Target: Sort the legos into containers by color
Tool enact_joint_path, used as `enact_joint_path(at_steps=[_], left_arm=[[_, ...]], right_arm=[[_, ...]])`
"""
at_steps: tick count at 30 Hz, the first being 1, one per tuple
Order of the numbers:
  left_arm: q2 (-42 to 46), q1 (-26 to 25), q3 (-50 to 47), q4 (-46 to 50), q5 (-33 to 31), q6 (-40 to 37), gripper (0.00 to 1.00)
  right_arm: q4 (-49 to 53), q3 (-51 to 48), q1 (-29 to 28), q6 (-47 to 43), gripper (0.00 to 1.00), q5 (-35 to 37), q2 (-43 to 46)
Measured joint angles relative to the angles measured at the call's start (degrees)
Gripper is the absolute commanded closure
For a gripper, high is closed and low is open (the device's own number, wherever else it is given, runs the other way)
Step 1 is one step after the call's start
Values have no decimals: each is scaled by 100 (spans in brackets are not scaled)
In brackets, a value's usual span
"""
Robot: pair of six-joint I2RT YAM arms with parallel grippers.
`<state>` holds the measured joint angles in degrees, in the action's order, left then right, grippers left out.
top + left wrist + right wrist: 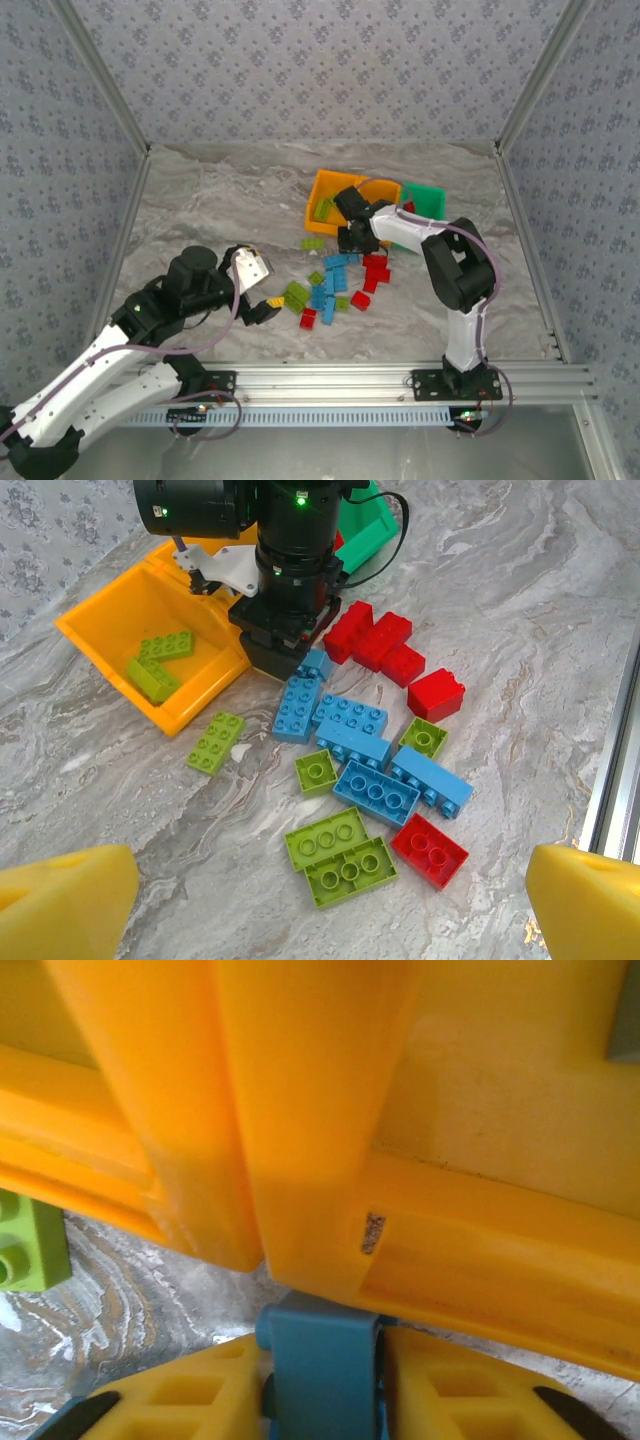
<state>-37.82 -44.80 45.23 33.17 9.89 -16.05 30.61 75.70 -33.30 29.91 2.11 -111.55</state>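
Note:
Loose legos, blue (330, 285), red (372, 272) and lime green (296, 296), lie mid-table in front of the containers: two orange bins (335, 192) (385, 190) and a green bin (428, 200). The left orange bin (110, 645) holds two green legos (160, 665). My right gripper (350, 240) is down at that bin's front corner. Its yellow fingers (180, 1400) are shut on a blue lego (322, 1360), right against the orange bin walls (300, 1110). My left gripper (325, 920) hangs open above two green bricks (340, 855), with a red one (428, 850) beside them.
One green lego (215, 742) lies on the table just outside the orange bin. An aluminium rail (400, 380) runs along the near table edge and shows at the right (620, 780). Patterned walls close in the back and sides.

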Motion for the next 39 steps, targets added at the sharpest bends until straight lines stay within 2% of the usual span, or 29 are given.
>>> enact_joint_path(at_steps=[4,8,17,19,22,25,29,30,35,39], left_arm=[[0,0,-9,-2,0,0,1],[2,0,-11,-2,0,0,1],[33,4,-61,-72,201,-2,1],[33,13,-74,-133,302,0,1],[33,59,-90,-229,431,2,1],[61,125,-153,-337,520,17,1],[94,136,-227,-345,557,66,1],[98,136,-245,-343,557,72,1],[98,136,-256,-348,538,120,1],[33,157,-256,-350,511,175,1]], right_arm=[[2,0,-2,2,77,2,24],[94,-9,-66,20,89,20,201],[240,-118,-271,-70,89,507,2201],[219,-44,-52,-162,88,586,2378],[83,254,474,-350,86,564,2024],[-4,721,955,-487,82,411,1117],[61,1250,1314,-654,66,254,50],[103,1346,1353,-708,65,216,-105],[208,1578,1364,-804,57,90,-116],[260,1502,1311,-846,55,44,417]])
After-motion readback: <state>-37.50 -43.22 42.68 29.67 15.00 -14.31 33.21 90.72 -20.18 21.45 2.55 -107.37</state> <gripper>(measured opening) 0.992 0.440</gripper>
